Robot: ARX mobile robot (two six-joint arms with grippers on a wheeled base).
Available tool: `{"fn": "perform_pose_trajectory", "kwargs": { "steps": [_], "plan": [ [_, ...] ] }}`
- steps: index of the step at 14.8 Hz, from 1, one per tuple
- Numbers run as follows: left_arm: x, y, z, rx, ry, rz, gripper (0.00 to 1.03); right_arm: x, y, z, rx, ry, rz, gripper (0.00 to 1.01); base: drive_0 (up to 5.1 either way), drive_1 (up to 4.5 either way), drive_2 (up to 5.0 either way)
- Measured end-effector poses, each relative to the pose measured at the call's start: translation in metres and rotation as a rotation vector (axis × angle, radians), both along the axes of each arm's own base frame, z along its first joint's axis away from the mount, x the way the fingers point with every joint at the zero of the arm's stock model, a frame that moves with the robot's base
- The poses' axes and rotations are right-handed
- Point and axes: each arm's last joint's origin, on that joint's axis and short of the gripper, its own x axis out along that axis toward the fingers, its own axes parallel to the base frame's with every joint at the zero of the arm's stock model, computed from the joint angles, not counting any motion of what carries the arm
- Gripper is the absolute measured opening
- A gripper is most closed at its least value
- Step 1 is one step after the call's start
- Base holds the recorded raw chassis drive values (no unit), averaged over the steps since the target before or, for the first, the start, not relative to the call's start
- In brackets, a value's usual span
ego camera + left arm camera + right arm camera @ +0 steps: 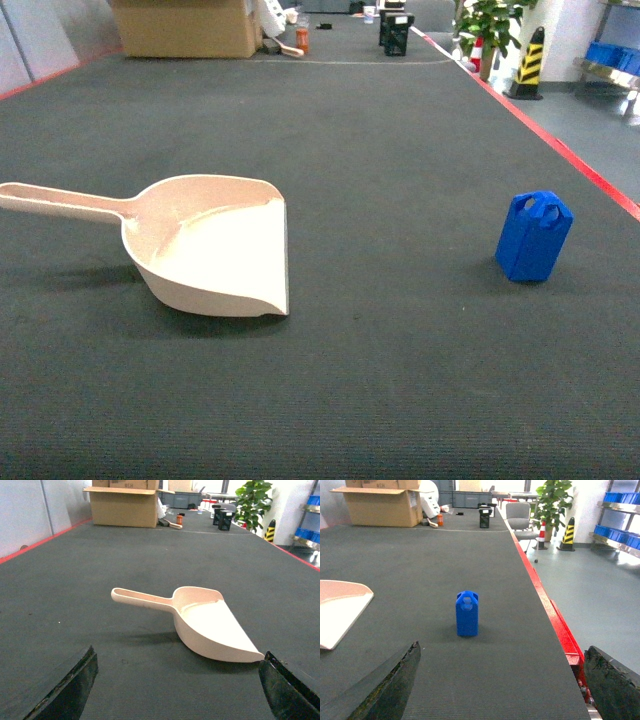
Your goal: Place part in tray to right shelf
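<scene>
The part [533, 237], a small blue block with a handle hole at its top, stands upright on the dark table at the right; the right wrist view has the part [467, 613] ahead of my open right gripper [502, 680], well clear of the fingers. The tray [215, 245], a beige dustpan-shaped scoop, lies at the left, handle pointing left and lip toward the block. My left gripper [177, 685] is open just short of the tray [207, 625], whose lip corner sits close to the right finger. The right shelf is in view. Neither gripper shows in the head view.
The table's red right edge [547, 610] runs beside the block, with the floor beyond. A cardboard box [185, 27], black bins [396, 32] and small items stand at the far end. A plant [492, 28] and a striped post [528, 62] stand off the table at the right.
</scene>
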Motion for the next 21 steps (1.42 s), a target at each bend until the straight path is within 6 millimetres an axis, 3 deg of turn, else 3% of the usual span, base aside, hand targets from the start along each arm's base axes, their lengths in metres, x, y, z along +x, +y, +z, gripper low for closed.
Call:
{"fn": "perform_pose_trajectory", "kwargs": {
  "steps": [21],
  "plan": [
    [0.0, 0.0, 0.0, 0.0, 0.0, 0.0, 0.98, 0.0, 0.0, 0.0, 0.0, 0.0, 0.0, 0.98, 0.0, 0.0, 0.0]
  ]
}}
